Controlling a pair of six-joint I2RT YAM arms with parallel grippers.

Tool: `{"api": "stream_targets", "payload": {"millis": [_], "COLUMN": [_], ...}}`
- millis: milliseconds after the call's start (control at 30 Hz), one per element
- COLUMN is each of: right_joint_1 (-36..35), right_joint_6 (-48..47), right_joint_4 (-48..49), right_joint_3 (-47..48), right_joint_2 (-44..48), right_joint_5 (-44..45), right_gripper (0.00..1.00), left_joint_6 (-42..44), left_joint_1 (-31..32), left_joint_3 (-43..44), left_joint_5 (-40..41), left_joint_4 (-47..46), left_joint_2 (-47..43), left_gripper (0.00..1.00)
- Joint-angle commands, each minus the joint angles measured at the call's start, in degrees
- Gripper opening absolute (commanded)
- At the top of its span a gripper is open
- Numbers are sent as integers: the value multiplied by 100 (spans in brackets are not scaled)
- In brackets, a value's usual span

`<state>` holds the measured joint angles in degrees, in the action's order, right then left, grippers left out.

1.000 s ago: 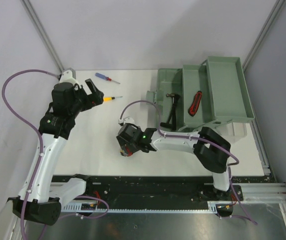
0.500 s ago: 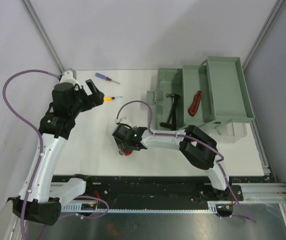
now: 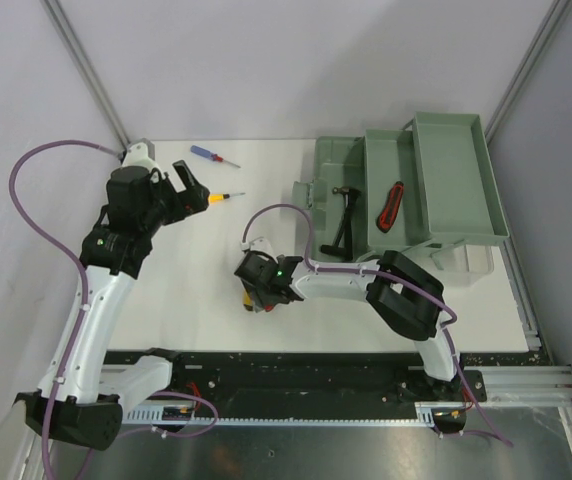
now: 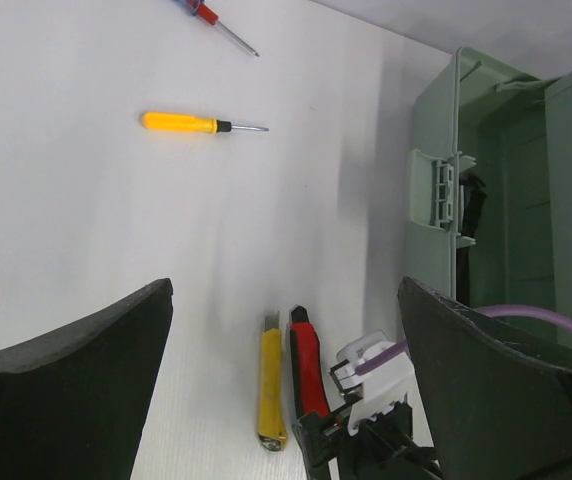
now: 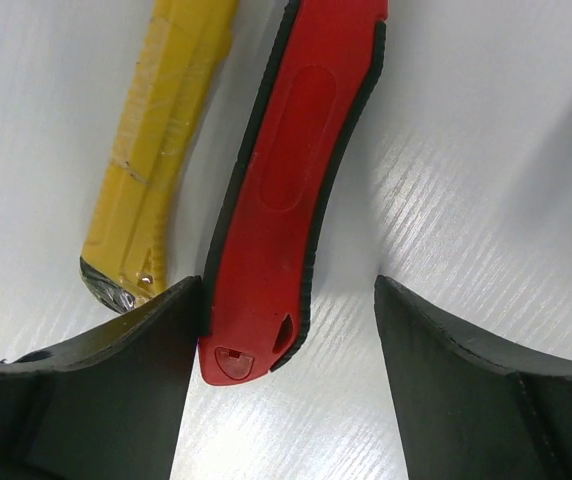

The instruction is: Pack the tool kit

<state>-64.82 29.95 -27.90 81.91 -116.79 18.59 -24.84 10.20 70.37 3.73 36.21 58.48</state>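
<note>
White table [image 3: 196, 290], open grey-green toolbox [image 3: 449, 175]

toolbox [image 3: 332, 166] open, hammer [image 3: 346, 215] inside | red knife [image 5: 291, 190] beside yellow knife [image 5: 161, 140] | yellow screwdriver [image 3: 224, 197], blue screwdriver [image 3: 213, 155] loose

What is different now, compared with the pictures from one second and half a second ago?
The right arm swung its elbow left, and the right gripper shifted slightly over the two knives; its open jaws now stand on either side of the red knife, the yellow knife just outside. Nothing is gripped. The left gripper, the yellow screwdriver, the blue screwdriver, the hammer and the toolbox stayed put.
</note>
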Motion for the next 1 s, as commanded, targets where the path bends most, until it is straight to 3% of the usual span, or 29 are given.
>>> {"api": "stream_targets", "payload": {"millis": [0,200,400,533,967], "right_joint_1": [51,104,135,115,336], "right_joint_6": [-233,-331,-295,-365,-908], "right_joint_4": [223,327,226,242,525], "right_joint_3": [-35,-35,-37,-35,-39], "right_joint_2": [124,1,-49,275,2778], "right_joint_5": [70,-139,-365,-180,502], "right_gripper": [72,58,21,3,0], "left_joint_6": [134,137,149,148,133], "left_joint_1": [-42,-44,-44,-44,-44], "left_joint_3": [-40,-41,-54,-73,-60], "left_joint_5": [-65,-74,-82,-95,-124], "left_joint_4": [-66,-66,-63,-66,-69], "left_joint_2": [-14,14,25,23,62], "left_gripper": [99,99,99,99,100]}}
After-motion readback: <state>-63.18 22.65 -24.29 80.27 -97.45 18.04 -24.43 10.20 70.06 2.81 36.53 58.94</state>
